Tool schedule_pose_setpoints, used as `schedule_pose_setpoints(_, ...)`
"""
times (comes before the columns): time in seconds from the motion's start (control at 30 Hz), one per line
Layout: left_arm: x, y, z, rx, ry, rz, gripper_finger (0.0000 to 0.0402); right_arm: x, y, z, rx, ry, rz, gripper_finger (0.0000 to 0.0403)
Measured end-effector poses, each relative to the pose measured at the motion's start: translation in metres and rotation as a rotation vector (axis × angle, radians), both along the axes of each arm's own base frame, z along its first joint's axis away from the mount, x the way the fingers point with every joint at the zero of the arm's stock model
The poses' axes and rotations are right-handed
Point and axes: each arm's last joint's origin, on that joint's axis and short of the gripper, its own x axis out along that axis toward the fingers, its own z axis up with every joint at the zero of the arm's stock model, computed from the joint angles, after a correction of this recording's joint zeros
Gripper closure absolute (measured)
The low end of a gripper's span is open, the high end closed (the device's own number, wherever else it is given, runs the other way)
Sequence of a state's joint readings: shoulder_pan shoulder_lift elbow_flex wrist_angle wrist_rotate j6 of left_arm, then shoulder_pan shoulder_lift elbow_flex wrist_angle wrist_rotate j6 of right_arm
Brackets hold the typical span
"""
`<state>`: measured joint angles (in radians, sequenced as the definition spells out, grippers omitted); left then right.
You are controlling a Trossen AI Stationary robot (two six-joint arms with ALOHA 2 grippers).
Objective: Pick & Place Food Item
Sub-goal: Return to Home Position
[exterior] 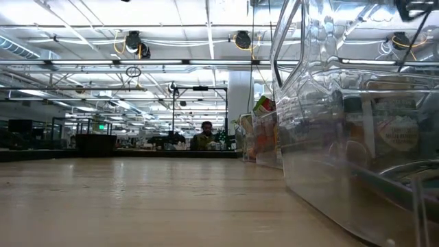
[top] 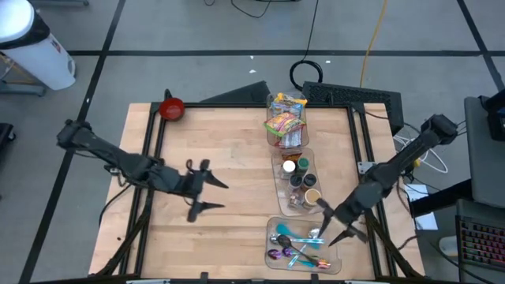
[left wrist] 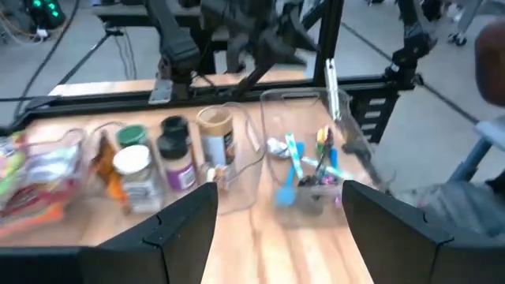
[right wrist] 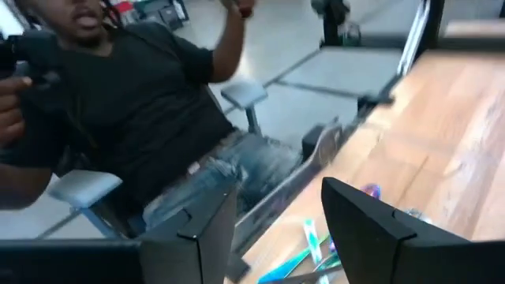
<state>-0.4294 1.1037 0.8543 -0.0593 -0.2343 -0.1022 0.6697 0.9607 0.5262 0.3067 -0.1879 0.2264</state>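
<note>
Looks like this one's basically wrapped up. The spoons (top: 296,241) are all lying in a colourful heap inside the bottom bin (top: 269,246), the clear one at the near edge of the desk (top: 229,142), and neither arm is carrying anything.

The right gripper (top: 327,224) hangs over the far right corner of that bin with its fingers apart and nothing between them. You can see the same in the right wrist view, two dark fingers (right wrist: 193,229) spread wide with spoons below. The left gripper (top: 215,195) is out over bare wood, well apart from the bins, fingers spread and empty too.

So my read: the placing is done, and what's left is just both arms pulling back to rest.

Other stuff around:
- the middle bin (top: 278,192) holds jars (top: 298,177)
- the top bin (top: 271,130) is stuffed with snack packets (top: 284,118)
- a red bowl (top: 171,108) sits at the far left corner, nowhere near either arm

In the way? Not much. The right gripper is well above the bin walls, so I'd guess it can swing out without lifting first. There's also a person (right wrist: 150,102) seated just off the desk edge in the right wrist view, which I'd keep an eye on.
</note>
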Motion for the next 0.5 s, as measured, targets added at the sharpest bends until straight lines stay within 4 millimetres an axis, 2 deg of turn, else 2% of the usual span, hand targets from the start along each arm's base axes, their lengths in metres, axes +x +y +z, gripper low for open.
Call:
schedule_pose_setpoints(0.13,-0.016,0.007,0.005,0.076,-0.021,-0.021,0.0128,-0.019,-0.015,0.015,-0.106,-0.160,0.029,0.0224)
schedule_pose_setpoints(0.27,-0.035,0.014,0.005,0.066,-0.160,-0.081,0.0128,-0.035,-0.029,0.013,-0.272,-0.206,0.040,0.0223)
schedule_pose_setpoints(0.4,-0.053,0.030,-0.026,0.048,-0.162,-0.013,0.0128,-0.041,-0.037,0.008,-0.358,-0.216,-0.028,0.0223)
schedule_pose_setpoints(0.5,-0.066,0.045,-0.046,0.007,-0.194,0.103,0.0128,-0.040,-0.043,-0.002,-0.404,-0.199,-0.186,0.0222)
